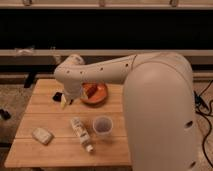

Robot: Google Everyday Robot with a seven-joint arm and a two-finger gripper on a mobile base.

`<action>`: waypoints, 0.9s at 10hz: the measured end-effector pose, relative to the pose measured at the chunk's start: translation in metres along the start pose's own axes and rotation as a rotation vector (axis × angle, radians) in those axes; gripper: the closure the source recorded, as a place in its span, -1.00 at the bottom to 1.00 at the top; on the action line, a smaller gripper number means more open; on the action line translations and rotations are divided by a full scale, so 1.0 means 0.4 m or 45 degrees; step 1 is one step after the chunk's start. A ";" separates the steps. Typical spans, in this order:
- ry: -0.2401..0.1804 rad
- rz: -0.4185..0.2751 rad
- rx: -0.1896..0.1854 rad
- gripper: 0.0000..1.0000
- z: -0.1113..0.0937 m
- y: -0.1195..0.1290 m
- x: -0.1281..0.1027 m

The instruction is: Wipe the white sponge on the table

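The white sponge (pixel 42 135) lies flat near the front left corner of the wooden table (pixel 55 152). It is a small cream block and nothing touches it. My gripper (pixel 66 102) hangs at the end of the big white arm over the table's back left part, just left of the orange plate. It points down, open, with nothing in it. The sponge sits well in front of it and a little to the left.
An orange plate (pixel 97 93) holding food stands at the back middle. A black flat object (pixel 57 95) is partly hidden behind the gripper. A long segmented white object (pixel 80 133) and a translucent cup (pixel 102 125) stand mid-table. The arm's bulk covers the table's right side.
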 end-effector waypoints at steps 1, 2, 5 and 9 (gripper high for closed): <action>0.010 -0.100 -0.001 -0.60 -0.002 0.052 0.027; 0.021 -0.213 -0.005 -0.60 -0.005 0.111 0.058; 0.040 -0.446 -0.015 -0.60 -0.012 0.219 0.116; 0.041 -0.444 -0.010 -0.60 -0.012 0.214 0.116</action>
